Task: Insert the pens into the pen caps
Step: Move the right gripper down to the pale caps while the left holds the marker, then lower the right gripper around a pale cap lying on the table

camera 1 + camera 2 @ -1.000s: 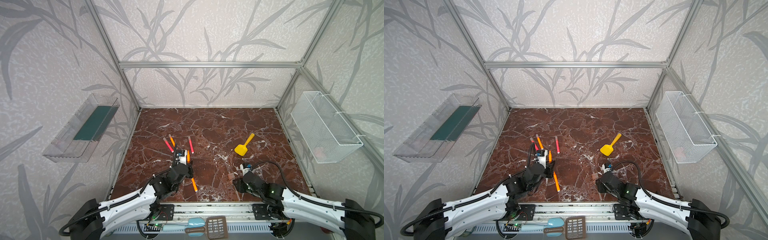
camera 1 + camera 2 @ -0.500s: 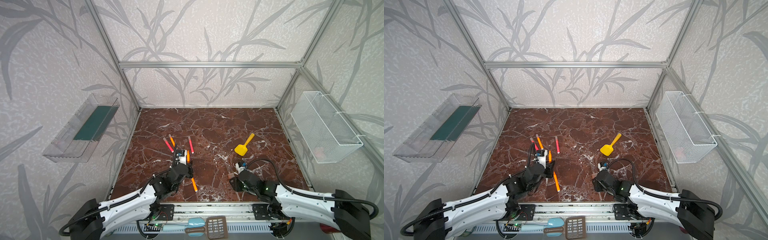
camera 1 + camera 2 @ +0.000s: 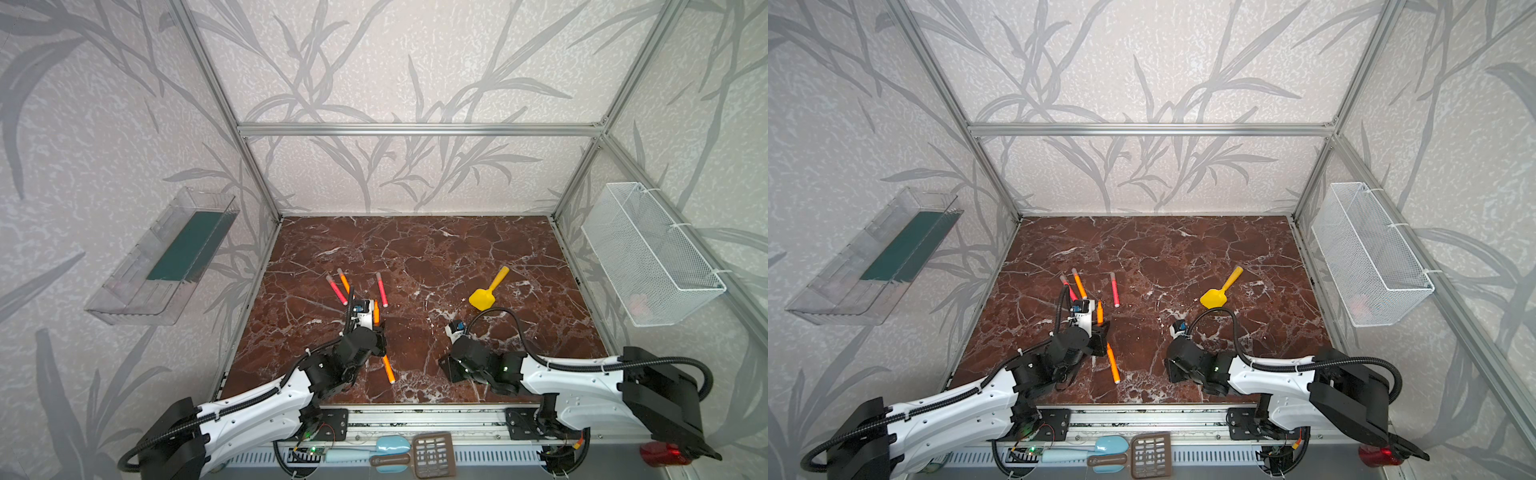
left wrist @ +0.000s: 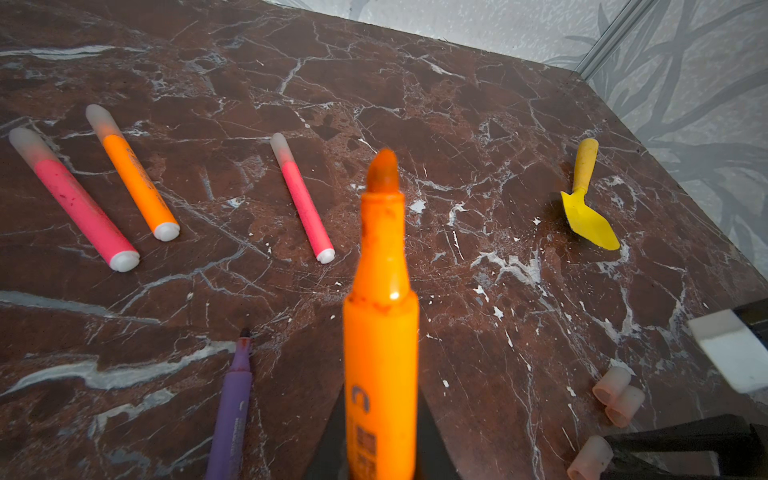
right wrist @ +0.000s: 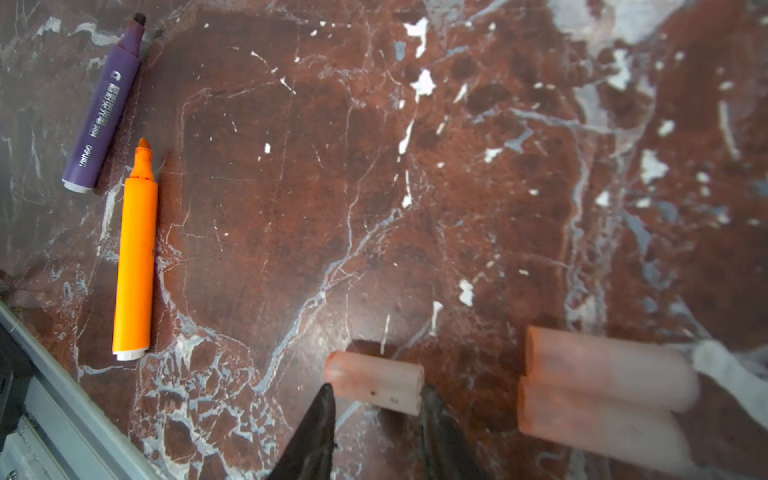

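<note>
My left gripper [image 4: 380, 436] is shut on an uncapped orange pen [image 4: 380, 291], held off the table with its tip pointing away; it also shows in both top views [image 3: 376, 311] [image 3: 1100, 312]. My right gripper [image 5: 378, 390] is low over the table, and both fingertips touch the ends of a pale pinkish pen cap [image 5: 374, 382]. Two more pen caps [image 5: 602, 365] [image 5: 598, 419] lie side by side close by. An uncapped purple pen [image 5: 106, 104] and an uncapped orange pen [image 5: 135, 257] lie on the table. Three capped pens [image 4: 75, 199] [image 4: 133, 174] [image 4: 301, 199] lie further back.
A yellow spatula [image 3: 488, 291] lies right of centre on the brown marble table [image 3: 415, 249]. A wire basket [image 3: 648, 253] hangs on the right wall and a clear tray [image 3: 166, 257] on the left wall. The metal front rail [image 3: 415, 419] runs near the orange pen.
My right arm has shifted left toward the middle and its jaws have narrowed onto the pen cap. The left arm and its orange pen have not moved.
</note>
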Motion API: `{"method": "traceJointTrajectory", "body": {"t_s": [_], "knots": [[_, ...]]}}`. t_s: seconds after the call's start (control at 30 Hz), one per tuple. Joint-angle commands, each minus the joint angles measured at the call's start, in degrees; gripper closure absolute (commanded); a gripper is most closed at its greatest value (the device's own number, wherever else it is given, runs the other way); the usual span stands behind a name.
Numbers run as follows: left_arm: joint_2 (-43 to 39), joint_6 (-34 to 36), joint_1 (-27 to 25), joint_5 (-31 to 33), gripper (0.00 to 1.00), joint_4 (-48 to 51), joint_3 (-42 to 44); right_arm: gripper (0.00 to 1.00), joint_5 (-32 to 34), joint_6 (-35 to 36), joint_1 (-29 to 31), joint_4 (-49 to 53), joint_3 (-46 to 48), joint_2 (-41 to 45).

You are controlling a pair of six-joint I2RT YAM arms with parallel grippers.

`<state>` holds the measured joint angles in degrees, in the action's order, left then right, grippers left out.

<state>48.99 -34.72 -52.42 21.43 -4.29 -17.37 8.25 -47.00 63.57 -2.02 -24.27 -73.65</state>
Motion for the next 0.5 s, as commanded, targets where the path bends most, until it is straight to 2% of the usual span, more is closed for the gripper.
{"method": "traceJointTrajectory", "body": {"t_s": [0.0, 0.47], "knots": [[-0.49, -0.94, 0.04, 1.89, 1.0, 0.15, 0.58, 0.65, 1.65, 1.63, 0.67, -0.79, -2.28, -2.65], [-0.86, -0.6, 0.13, 2.32, 1.0, 0.19, 0.95, 0.6, 2.06, 5.04, 0.79, -1.64, -10.84, -11.52]]}}
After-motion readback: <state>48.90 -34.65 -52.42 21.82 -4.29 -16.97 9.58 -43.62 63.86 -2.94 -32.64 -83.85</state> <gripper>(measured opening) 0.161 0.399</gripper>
